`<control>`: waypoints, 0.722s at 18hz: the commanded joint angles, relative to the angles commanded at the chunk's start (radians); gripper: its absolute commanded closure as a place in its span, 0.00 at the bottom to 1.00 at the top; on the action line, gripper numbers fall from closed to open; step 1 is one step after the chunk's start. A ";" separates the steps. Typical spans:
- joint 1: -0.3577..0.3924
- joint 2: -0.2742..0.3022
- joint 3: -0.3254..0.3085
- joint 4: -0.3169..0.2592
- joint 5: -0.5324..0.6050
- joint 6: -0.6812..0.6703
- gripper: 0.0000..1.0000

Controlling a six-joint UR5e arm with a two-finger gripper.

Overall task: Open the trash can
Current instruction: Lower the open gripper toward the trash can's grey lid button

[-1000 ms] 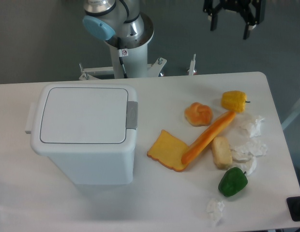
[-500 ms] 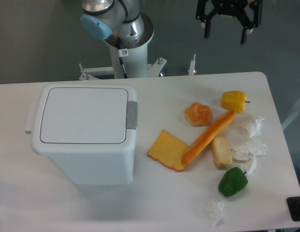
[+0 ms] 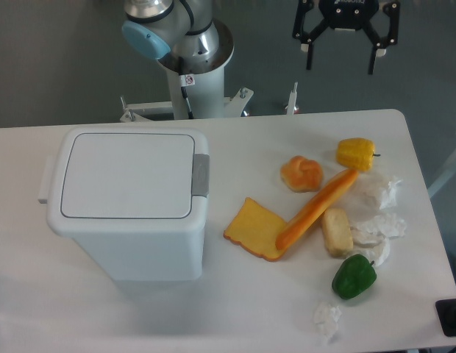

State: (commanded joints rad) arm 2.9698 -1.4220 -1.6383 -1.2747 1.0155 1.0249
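- The black two-finger gripper (image 3: pixel 342 60) has drifted left over the last second, and its fingers (image 3: pixel 310 59) have stayed wide open; they are empty.
- The large white rectangular plastic trash can (image 3: pixel 126 202) sits at the table's left, lid flat and closed, grey push-button tab (image 3: pixel 201 176) untouched.
- Judgement: the approach has only begun.
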 joint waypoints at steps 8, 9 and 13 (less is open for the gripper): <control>-0.055 -0.041 0.026 0.096 -0.009 -0.198 0.00; -0.069 -0.049 0.031 0.119 -0.009 -0.241 0.00; -0.100 -0.084 0.063 0.140 -0.009 -0.328 0.00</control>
State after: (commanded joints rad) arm 2.8701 -1.5063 -1.5755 -1.1351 1.0063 0.6965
